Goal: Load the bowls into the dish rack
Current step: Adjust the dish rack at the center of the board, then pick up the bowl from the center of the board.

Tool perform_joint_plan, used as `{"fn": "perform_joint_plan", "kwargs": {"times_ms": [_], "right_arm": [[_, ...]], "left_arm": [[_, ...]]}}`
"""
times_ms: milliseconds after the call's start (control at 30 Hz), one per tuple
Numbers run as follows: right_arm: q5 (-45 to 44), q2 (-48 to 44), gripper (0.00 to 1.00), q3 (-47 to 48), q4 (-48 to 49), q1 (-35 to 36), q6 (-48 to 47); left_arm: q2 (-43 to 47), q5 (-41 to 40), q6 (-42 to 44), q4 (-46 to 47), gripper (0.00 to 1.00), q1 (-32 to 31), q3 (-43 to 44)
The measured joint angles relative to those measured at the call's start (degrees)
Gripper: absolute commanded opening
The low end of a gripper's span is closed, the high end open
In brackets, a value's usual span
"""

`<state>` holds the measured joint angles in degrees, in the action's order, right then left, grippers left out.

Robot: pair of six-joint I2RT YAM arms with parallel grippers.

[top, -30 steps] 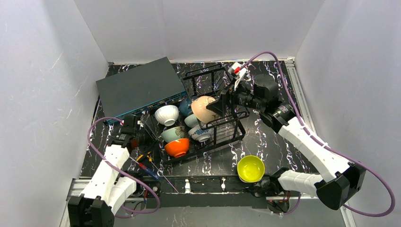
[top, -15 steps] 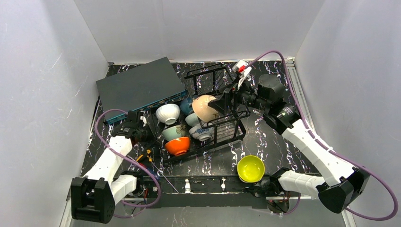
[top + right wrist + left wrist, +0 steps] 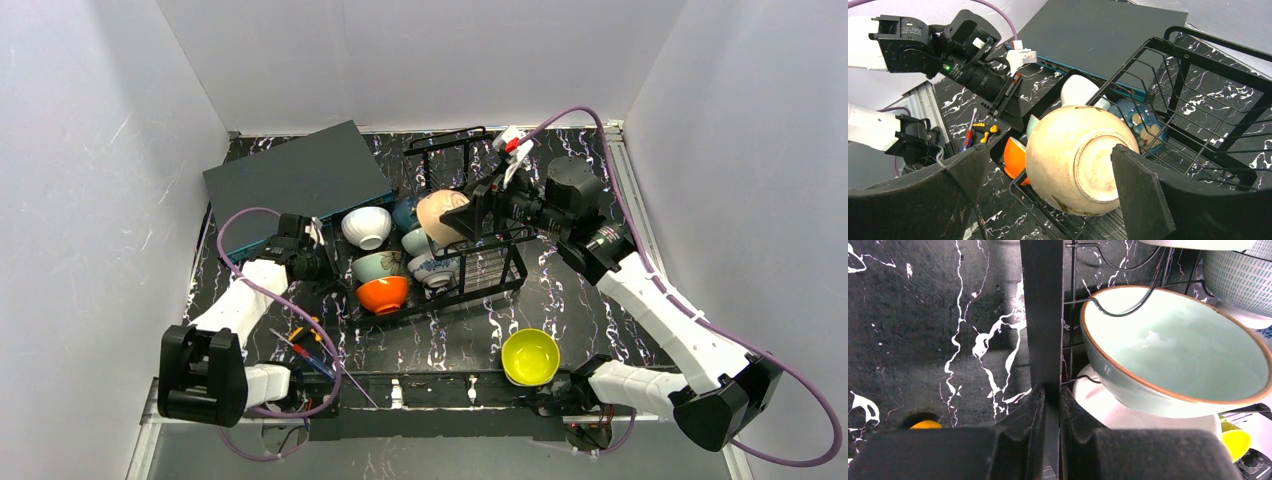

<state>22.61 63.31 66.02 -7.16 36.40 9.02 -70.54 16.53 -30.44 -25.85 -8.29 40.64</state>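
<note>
Left: left pincer (image 3: 322, 262) clenched on left frame bar of dish rack (image 3: 470, 282). Risk: hard tug slides or tips rack and shakes mint bowl (image 3: 1173, 355) and its neighbours off wires. Left arm low, reaching across worktop's (image 3: 580, 300) left side.

Right: right pincer (image 3: 1052, 152) released, spread wide around beige bowl (image 3: 433, 218) lying sideways in rack; finger contact unclear. Risk: nudge rolls it out. Right arm reaches in from right, elbow raised. Yellow bowl (image 3: 530, 357) unloaded at near edge.

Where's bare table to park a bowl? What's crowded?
Free: bare table between the dish rack and the yellow bowl, and right of the rack. Crowded: the rack's left half, packed with bowls; grey box far left.
</note>
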Motion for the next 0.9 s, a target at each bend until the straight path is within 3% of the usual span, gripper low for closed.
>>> {"fn": "perform_joint_plan", "kwargs": {"times_ms": [67,267,400,633,700,900], "right_arm": [[-0.2,0.0,0.99,0.0,0.0,0.0,0.0],[-5.0,0.0,0.99,0.3,-0.2,0.0,1.7],[-9.0,0.0,0.99,1.0,-1.0,0.0,3.7],[-12.9,0.4,0.99,3.1,-3.1,-2.1,7.4],[-12.8,0.7,0.99,3.1,-3.3,-3.6,8.9],[-11.1,2.0,0.99,3.1,-3.4,-6.6,12.6]], "left_arm": [[-0.2,-0.3,0.2,0.2,0.0,-0.1,0.2],[2.6,-4.9,-0.4,-1.3,0.37,-0.9,0.1],[11.6,-10.0,-1.2,-3.8,0.71,-0.6,0.1],[25.4,-12.3,-1.7,-7.2,0.87,-0.4,0.1],[28.0,-10.5,-1.7,-7.4,0.98,-0.4,0.1],[33.8,-1.0,-4.6,-3.5,0.98,-0.5,-2.8]]}}
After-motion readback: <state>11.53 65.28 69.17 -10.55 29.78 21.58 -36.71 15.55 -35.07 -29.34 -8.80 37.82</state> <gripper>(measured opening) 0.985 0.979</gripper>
